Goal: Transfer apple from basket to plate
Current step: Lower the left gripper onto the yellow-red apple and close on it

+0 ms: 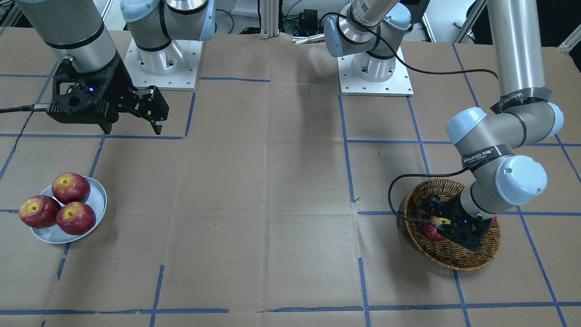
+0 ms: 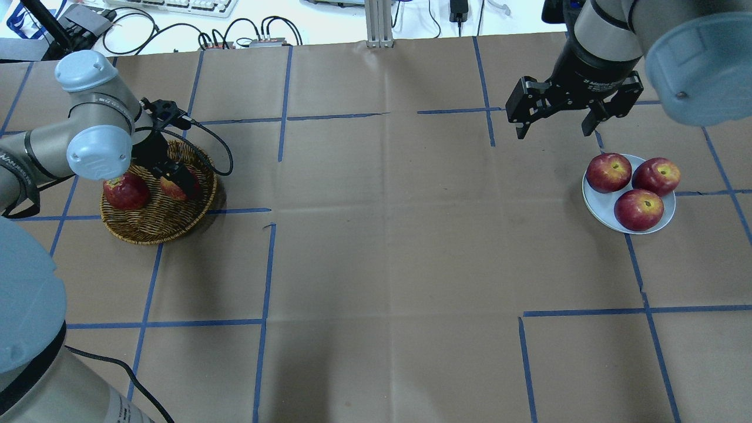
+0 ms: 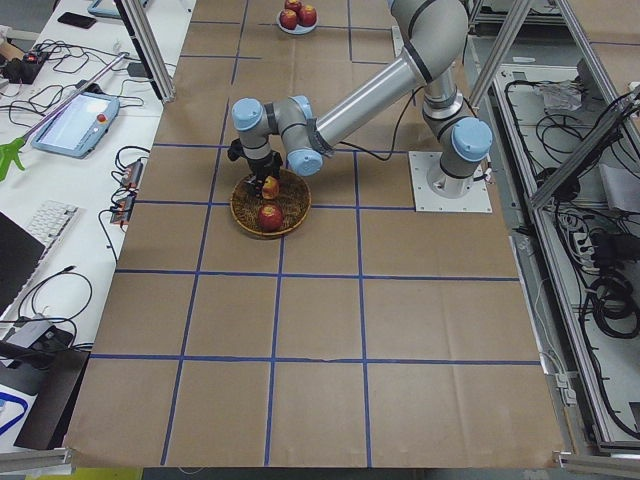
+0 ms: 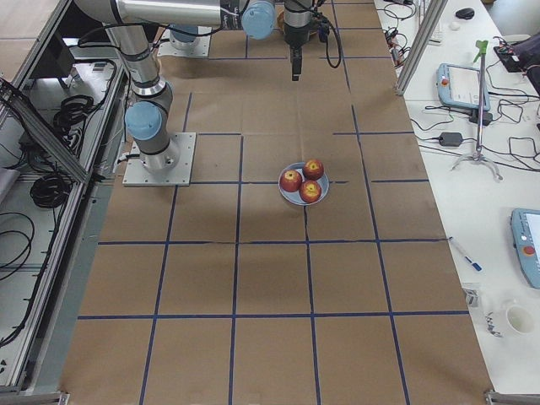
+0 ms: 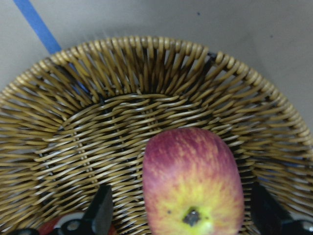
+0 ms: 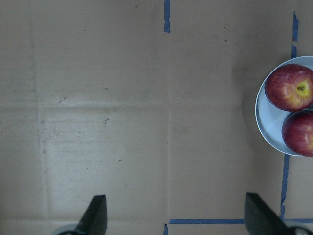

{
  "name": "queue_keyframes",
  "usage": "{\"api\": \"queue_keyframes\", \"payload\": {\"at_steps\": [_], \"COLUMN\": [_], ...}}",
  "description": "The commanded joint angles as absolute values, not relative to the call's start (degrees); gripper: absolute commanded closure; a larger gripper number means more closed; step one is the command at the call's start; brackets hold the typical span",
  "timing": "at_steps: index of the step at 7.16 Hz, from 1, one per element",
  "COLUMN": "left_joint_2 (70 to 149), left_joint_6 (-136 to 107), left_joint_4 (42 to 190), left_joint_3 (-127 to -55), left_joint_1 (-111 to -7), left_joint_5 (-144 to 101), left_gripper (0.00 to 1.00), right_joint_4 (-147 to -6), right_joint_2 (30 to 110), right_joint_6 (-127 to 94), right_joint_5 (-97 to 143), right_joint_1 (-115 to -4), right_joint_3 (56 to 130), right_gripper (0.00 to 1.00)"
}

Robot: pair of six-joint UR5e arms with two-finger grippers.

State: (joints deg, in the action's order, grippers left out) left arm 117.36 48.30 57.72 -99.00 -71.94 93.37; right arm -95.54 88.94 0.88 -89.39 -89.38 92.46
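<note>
We are only starting: the apple [image 5: 193, 181] is lying in the basket [image 2: 158, 232] at the overhead view's left. Our left gripper [image 5: 180, 187] is straddling it, jaws wide, gripping nothing yet. Lifting and carrying are left to do. A darker apple [image 2: 125, 191] is crowding it just beside. The plate [image 2: 596, 202], far right, is already carrying three apples [image 2: 638, 209]. Our right gripper [image 2: 553, 132] is hovering near it, wide apart and empty.

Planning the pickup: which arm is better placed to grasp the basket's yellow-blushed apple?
Left: left gripper sits in the basket, jaws open astride the apple; right gripper hovers by the plate.
</note>
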Motion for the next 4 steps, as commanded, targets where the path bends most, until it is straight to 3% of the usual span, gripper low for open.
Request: {"api": "queue_keyframes", "payload": {"at_steps": [1, 3, 4], "left_joint_2": [117.6, 117.7, 117.8], "left_joint_6": [48.1, 47.6, 47.5], "left_joint_4": [57.0, 57.0, 57.0], "left_joint_3": [-99.7, -99.9, -99.9], "left_joint_1": [-71.9, -72.0, -72.0], "left_joint_5": [93.4, 93.3, 93.3], "left_gripper": [0.02, 0.07, 0.22], "right_joint_4": [-95.5, -95.5, -95.5], "right_joint_2": [88.9, 88.9, 88.9], "right_joint_6": [0.9, 0.9, 0.9], "right_joint_5": [-89.4, -89.4, -89.4], "right_joint_1": [-89.4, -89.4, -89.4], "right_joint_3": [92.5, 92.5, 92.5], "right_gripper": [0.0, 0.0, 0.0]}}
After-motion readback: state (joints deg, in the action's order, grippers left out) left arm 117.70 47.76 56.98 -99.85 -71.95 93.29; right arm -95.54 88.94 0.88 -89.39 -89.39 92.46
